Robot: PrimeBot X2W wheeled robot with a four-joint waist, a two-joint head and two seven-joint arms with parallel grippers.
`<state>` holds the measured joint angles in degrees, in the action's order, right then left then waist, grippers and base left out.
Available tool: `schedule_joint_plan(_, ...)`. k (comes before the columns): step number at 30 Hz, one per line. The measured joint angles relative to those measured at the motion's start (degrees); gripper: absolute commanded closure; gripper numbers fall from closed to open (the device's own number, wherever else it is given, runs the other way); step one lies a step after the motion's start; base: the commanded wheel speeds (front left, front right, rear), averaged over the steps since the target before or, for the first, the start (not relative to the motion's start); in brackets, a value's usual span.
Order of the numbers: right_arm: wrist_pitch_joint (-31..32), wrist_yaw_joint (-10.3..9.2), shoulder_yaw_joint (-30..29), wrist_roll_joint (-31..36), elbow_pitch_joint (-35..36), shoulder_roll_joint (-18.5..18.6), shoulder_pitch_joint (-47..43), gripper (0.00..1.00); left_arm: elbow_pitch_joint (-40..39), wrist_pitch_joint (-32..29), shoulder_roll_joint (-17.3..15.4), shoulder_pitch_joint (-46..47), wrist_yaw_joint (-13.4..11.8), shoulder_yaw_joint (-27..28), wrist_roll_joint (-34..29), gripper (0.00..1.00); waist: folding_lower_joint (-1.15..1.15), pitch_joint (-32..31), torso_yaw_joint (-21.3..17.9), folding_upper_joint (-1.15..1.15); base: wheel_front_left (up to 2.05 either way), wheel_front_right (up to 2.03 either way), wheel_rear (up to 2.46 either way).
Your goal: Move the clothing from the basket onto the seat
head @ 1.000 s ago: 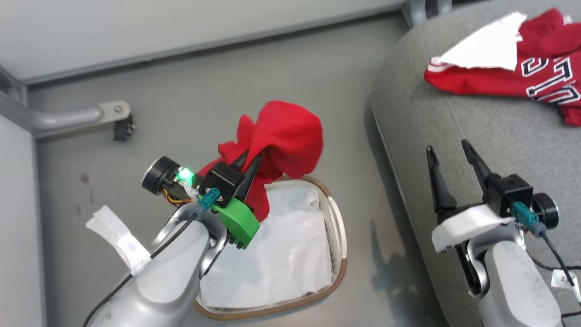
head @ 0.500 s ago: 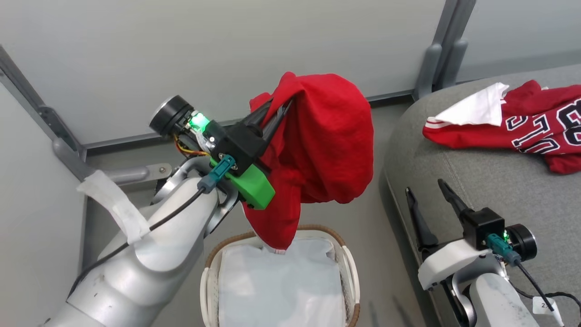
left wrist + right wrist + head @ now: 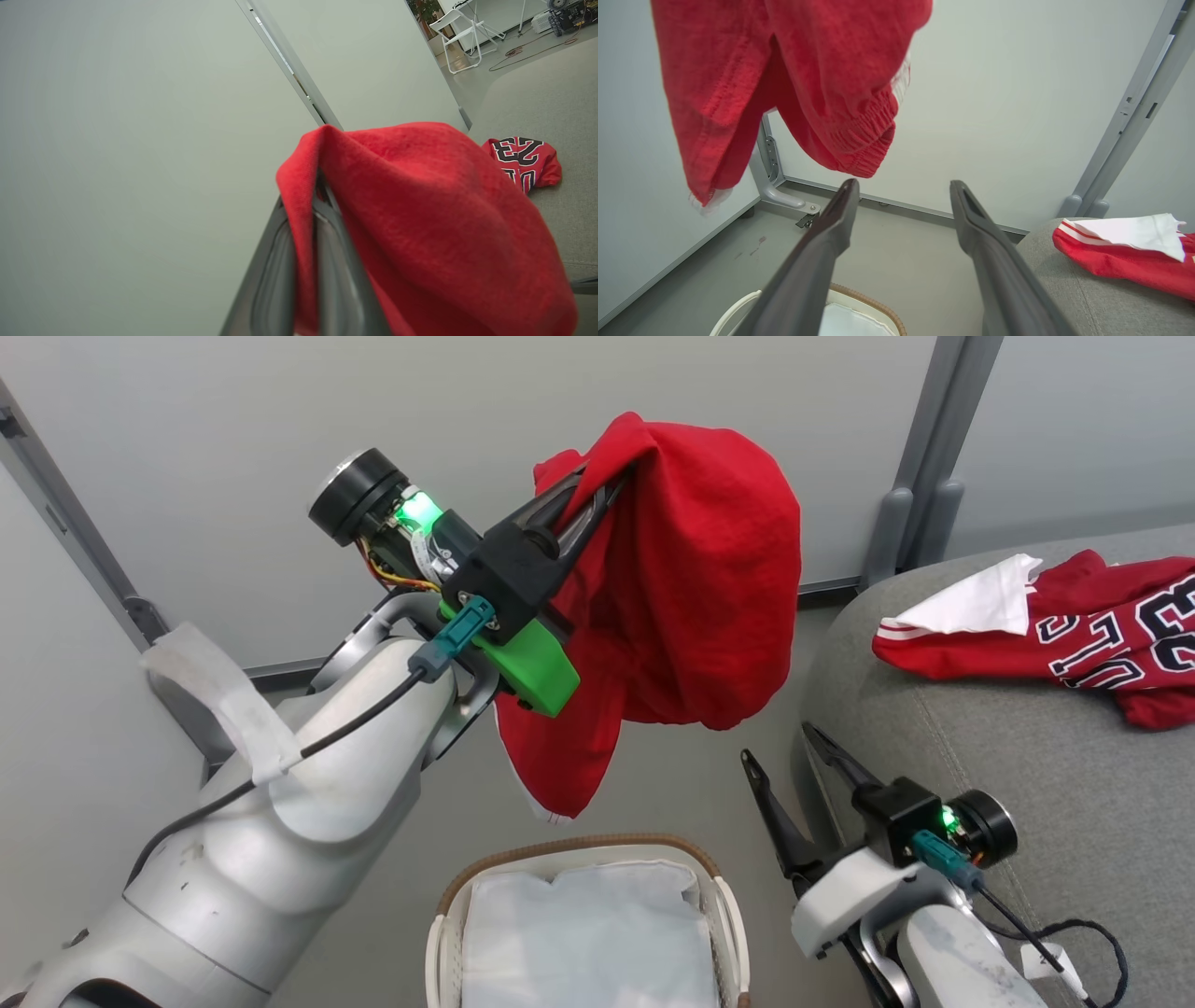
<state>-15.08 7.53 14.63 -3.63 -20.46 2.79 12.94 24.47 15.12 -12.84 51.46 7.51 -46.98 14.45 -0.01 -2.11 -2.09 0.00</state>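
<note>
1. CHANGE. A second ago the red garment (image 3: 691, 588) trailed down onto the rim of the basket (image 3: 579, 847). It now hangs free, with a clear gap between its lowest hem and the rim. The head camera has also tilted upward, so the shift of the whole picture is not a move of the things.
2. LEFT GRIPPER (image 3: 611, 483). Jaws pinched fully together on a fold of the garment. The cloth drapes over the fingertips and hangs below them.
3. RIGHT GRIPPER (image 3: 777, 742). Fingers spread wide, holding nothing. The garment hangs above it and to its left.
4. TASK STATUS (judgement). Extraction is complete and the carry to the seat (image 3: 980, 784) remains. The basket, directly below the left gripper, shows a white liner sheet (image 3: 588, 933), so this is probably the last piece. A jersey (image 3: 1074, 644) already lies on the seat, beyond the right gripper.
5. SURFACE. The seat is grey woven fabric with a rounded edge. Bare cushion lies between the right gripper and the jersey, and a dropped garment should stay put there.
6. ROOM. Smooth grey floor (image 3: 672, 775) lies under both grippers. Pale wall panels (image 3: 233, 448) and a metal post (image 3: 924, 476) stand behind the left gripper.
</note>
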Motion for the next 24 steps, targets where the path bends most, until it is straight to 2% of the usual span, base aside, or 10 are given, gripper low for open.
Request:
schedule_joint_plan(7,0.0,0.00,5.1,-1.0,0.1,0.0,5.7,0.00,-0.1,0.0,0.8,0.9,0.0,-1.8,0.7,1.00,0.00,-0.1,0.8,0.00,0.00,0.00,0.00)
schedule_joint_plan(14,0.0,0.00,5.6,-1.0,0.4,0.0,10.0,0.00,-1.0,0.0,1.1,1.0,0.0,-3.3,1.9,1.00,0.00,0.0,2.0,0.00,0.00,0.00,0.00)
schedule_joint_plan(15,0.0,0.00,5.5,-1.0,0.3,0.0,10.3,0.09,-1.1,0.0,1.1,0.9,0.0,-3.4,2.2,1.00,0.00,0.0,2.1,0.00,0.00,0.00,0.00)
schedule_joint_plan(16,0.0,0.00,5.4,-1.0,0.4,0.0,10.5,0.55,-1.1,0.0,1.1,0.9,0.0,-3.4,2.3,1.00,0.00,0.0,2.2,0.00,0.00,0.00,0.00)
schedule_joint_plan(17,0.0,0.00,5.1,-0.9,0.4,0.0,10.8,0.60,-1.3,0.0,1.0,0.8,0.0,-3.4,2.5,1.00,0.00,0.1,2.2,0.00,0.00,0.00,0.00)
schedule_joint_plan(18,0.0,0.00,4.9,-0.9,0.5,0.0,11.0,0.72,-1.4,0.0,0.9,0.7,0.0,-3.4,2.6,1.00,0.00,0.2,2.3,0.00,0.00,0.00,0.00)
schedule_joint_plan(20,0.0,0.00,4.5,-0.8,0.5,0.0,11.2,0.80,-1.7,0.0,0.8,0.2,0.0,-3.4,2.7,1.00,0.00,0.3,2.3,0.00,0.00,0.00,0.00)
schedule_joint_plan(21,0.0,0.00,4.4,-0.7,0.5,0.0,11.2,0.95,-1.7,0.0,0.8,-0.3,0.0,-3.4,2.8,1.00,0.00,0.3,2.3,0.00,0.00,0.00,0.00)
schedule_joint_plan(22,0.0,0.00,4.2,-0.6,0.5,0.0,11.2,1.00,-1.7,0.0,0.7,-0.6,0.0,-3.4,3.0,1.00,0.00,0.4,2.4,0.00,0.00,0.00,0.00)
schedule_joint_plan(24,0.0,0.00,4.1,-0.4,0.5,0.0,11.2,1.00,-1.8,0.0,0.6,-1.0,0.0,-3.2,3.2,1.00,0.00,0.4,2.3,0.00,0.00,0.00,0.00)
